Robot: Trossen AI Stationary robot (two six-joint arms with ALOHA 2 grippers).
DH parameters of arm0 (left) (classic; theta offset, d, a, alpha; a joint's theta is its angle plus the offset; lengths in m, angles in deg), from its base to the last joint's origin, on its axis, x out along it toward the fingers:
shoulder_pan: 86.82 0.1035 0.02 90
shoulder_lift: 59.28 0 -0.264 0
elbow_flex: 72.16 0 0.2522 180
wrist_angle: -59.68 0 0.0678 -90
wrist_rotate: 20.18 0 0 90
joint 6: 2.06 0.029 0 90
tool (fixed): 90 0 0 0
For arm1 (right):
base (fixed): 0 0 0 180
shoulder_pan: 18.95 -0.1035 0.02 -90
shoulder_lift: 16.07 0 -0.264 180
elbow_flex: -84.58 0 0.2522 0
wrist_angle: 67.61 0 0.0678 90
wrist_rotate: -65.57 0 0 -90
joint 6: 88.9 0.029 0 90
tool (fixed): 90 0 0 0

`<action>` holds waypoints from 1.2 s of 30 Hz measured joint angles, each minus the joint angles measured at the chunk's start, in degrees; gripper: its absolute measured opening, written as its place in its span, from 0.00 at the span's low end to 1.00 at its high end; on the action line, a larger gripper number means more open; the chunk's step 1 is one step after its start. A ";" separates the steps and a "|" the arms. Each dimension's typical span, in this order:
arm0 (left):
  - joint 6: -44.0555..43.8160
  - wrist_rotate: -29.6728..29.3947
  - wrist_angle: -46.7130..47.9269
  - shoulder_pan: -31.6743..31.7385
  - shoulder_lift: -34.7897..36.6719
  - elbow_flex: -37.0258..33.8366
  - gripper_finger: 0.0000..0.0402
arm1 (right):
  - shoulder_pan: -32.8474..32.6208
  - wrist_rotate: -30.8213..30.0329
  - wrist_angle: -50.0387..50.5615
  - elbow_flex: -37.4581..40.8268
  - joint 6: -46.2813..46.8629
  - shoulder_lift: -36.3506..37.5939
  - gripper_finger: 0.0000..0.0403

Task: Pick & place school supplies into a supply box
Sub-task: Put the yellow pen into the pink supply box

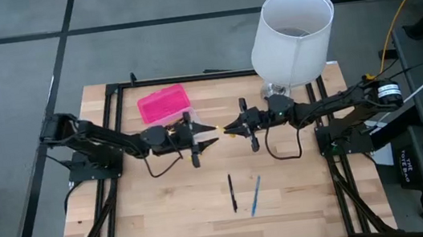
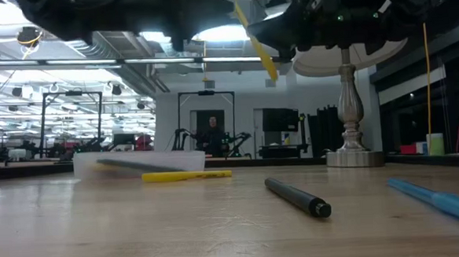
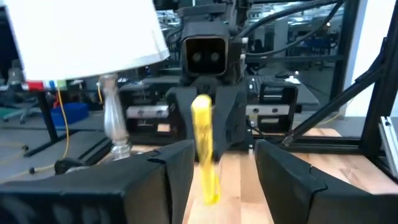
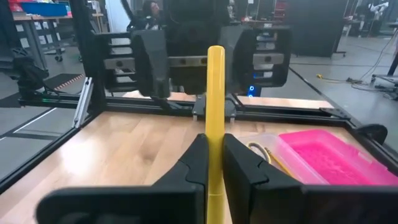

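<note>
Clearly the surface [image 1: 166,213] carries the pink supply box [image 1: 164,104] at about ten o'clock, lid open (a pencil can enter now). At centre, the right tool [image 1: 229,128] pinches a yellow pencil [image 4: 215,112]; the left tool [image 1: 210,137] stands spread around its tip. Risk: a loose pinch lets the pencil tilt or drop mid-handover.
</note>
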 joint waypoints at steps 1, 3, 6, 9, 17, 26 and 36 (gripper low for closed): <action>0.83 -0.01 0.07 -0.01 -0.79 0.80 0.41 | -0.03 0.00 -0.01 0.00 0.03 -0.20 0.07; 1.81 -0.15 0.18 -0.01 -2.10 2.35 0.41 | -0.35 0.00 -0.14 0.00 0.03 -0.68 0.07; 2.15 -0.43 0.11 0.01 -3.20 3.83 0.41 | -0.81 -0.02 -0.61 0.00 0.03 -1.33 0.07; 2.19 -0.34 0.24 -0.01 -3.49 4.12 0.40 | -0.83 -0.02 -0.74 0.00 0.09 -1.35 0.07; 2.19 -0.28 1.59 -0.14 -3.52 4.10 0.41 | -0.83 -0.03 -0.55 -0.02 0.14 -1.35 0.07; 0.61 -0.31 1.50 -0.12 -3.52 4.05 0.40 | -0.83 0.00 -0.79 -0.02 -0.12 -1.35 0.07; -3.78 2.50 1.38 2.56 -3.49 4.05 0.36 | -1.90 -0.11 -1.54 -0.02 -1.82 -1.33 0.07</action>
